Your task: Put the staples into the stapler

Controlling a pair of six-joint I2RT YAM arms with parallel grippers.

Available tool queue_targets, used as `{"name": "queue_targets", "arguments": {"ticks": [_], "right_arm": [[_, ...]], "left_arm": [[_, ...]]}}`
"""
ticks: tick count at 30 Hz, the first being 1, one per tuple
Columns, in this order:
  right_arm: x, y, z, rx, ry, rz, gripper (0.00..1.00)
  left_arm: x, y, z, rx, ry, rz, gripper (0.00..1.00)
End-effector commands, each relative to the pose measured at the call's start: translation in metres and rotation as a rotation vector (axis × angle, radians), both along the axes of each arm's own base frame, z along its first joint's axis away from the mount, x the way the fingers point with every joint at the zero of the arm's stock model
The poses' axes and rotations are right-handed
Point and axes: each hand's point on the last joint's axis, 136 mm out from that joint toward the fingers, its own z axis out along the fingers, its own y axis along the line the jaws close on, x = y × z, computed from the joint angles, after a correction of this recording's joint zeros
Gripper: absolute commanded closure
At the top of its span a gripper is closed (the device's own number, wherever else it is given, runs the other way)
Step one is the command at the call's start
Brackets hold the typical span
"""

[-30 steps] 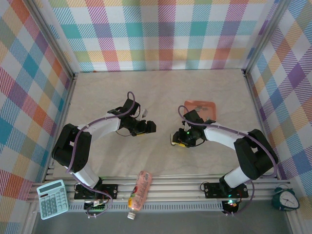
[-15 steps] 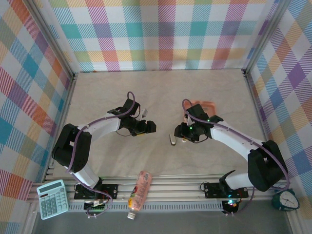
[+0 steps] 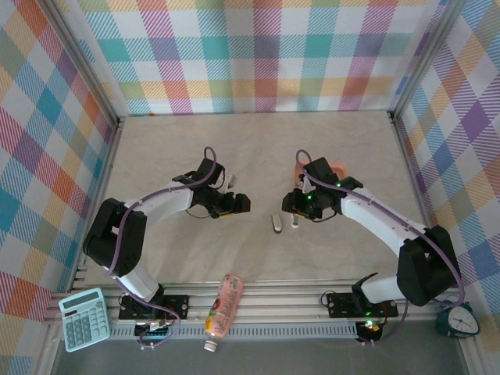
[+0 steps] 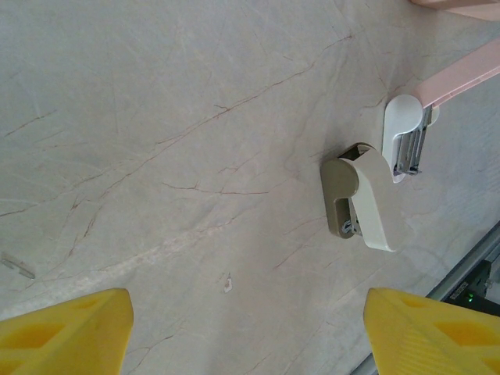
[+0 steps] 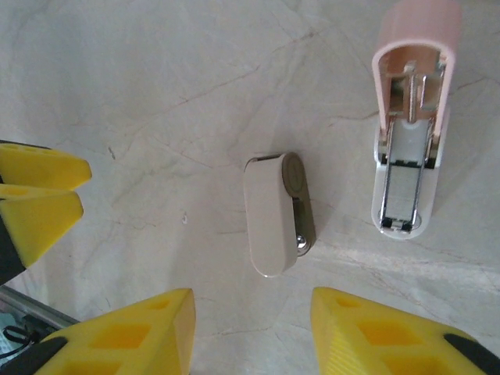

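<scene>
A pink and white stapler (image 5: pixel 410 117) lies swung open on the table, its metal channel facing up; it also shows as the stapler (image 4: pixel 406 141) and the stapler (image 3: pixel 295 221). Just left of it rests a small beige stapler (image 5: pixel 275 212), closed. My right gripper (image 5: pixel 251 303) hovers open above the near end of the beige one, holding nothing. My left gripper (image 4: pixel 248 312) hangs open over bare table to the left, also empty. A short grey strip that looks like staples (image 4: pixel 16 264) lies on the table at the left edge of the left wrist view.
A salmon-pink tray (image 3: pixel 337 168) sits behind the right arm, partly covered by it. A calculator (image 3: pixel 83 318), a bottle (image 3: pixel 223 305) and a small clock (image 3: pixel 461 316) lie at the near rail. Aluminium rails and plaid walls bound the table.
My right gripper has drawn back from the beige stapler towards the far right, leaving it on the table. The pink stapler now shows beside it. The left arm has not moved.
</scene>
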Motion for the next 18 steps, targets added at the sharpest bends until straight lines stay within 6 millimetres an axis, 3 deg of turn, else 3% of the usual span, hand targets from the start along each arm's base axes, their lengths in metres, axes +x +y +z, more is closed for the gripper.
{"name": "queue_targets", "arguments": {"ticks": [1,18], "right_arm": [[-0.011,0.004,-0.015,-0.012,0.073,0.033,0.58],[-0.035,0.015,-0.077,-0.067,0.245,0.089,0.69]], "left_arm": [[0.007,-0.003,0.009,-0.031,-0.016,0.007,0.22],[0.005,-0.002,0.005,-0.022,-0.007,0.003,0.22]]}}
